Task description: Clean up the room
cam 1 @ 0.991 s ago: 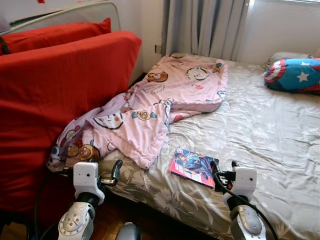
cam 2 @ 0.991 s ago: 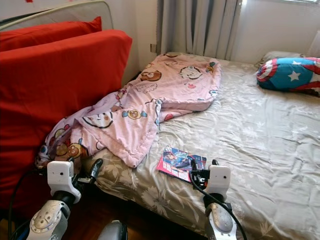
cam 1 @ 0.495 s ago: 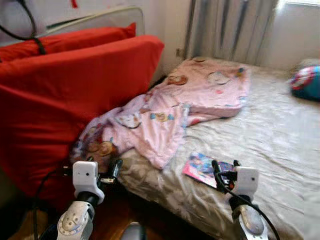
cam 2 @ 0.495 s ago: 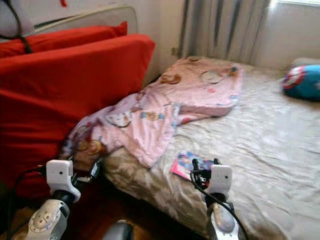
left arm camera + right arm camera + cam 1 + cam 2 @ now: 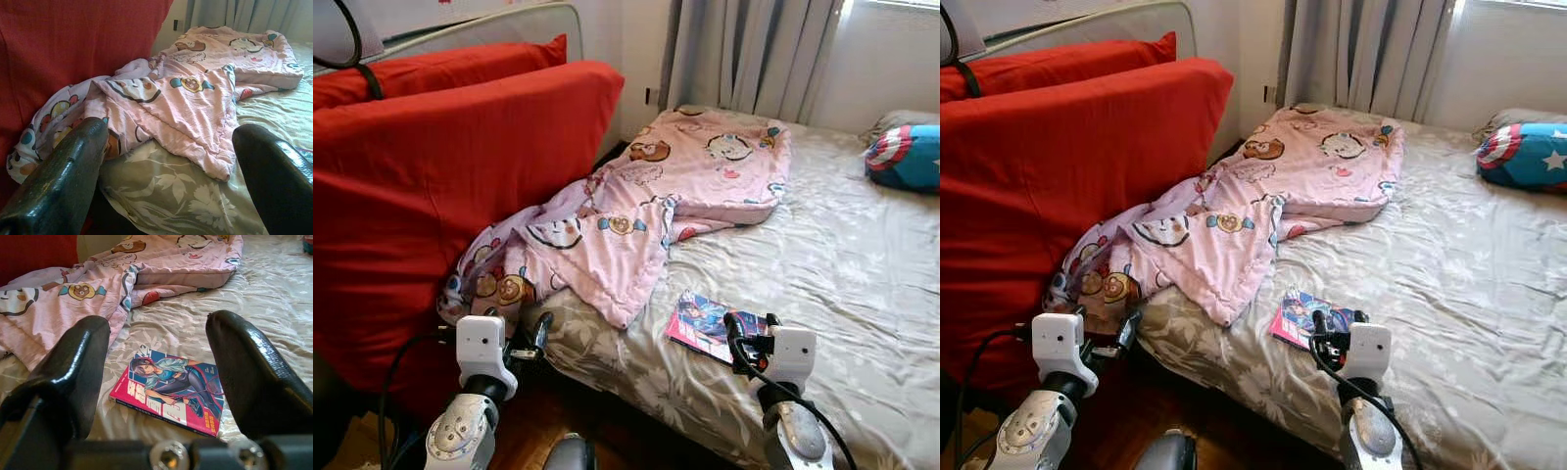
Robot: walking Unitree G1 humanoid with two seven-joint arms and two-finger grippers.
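Both grippers hang low at the near edge of the scene with their black fingers spread and nothing between them. Right gripper (image 5: 747, 331) hovers just over the near edge of the bed (image 5: 842, 255), its fingers spread to either side of a comic book (image 5: 168, 390) that lies flat on the floral grey sheet just ahead of it; the fingers are apart from the cover and do not touch it. That book (image 5: 705, 326) shows a colourful cover with a drawn figure and a pink border, and it rests near the bed's near edge, just right of the blanket's lowest corner. Left gripper (image 5: 530, 338) sits off the bed's near left corner, released as well, facing the pink cartoon-print blanket (image 5: 195, 93). This blanket (image 5: 646, 206) is rumpled, spread from the far left part of the bed down toward the near left, where its end spills over the edge against a large red cushion (image 5: 440, 186). A second red cushion (image 5: 440, 67) stands behind the first. On the far right of the bed lies a blue, red and white star pillow (image 5: 906, 157). Grey curtains (image 5: 744, 54) hang at the far wall.
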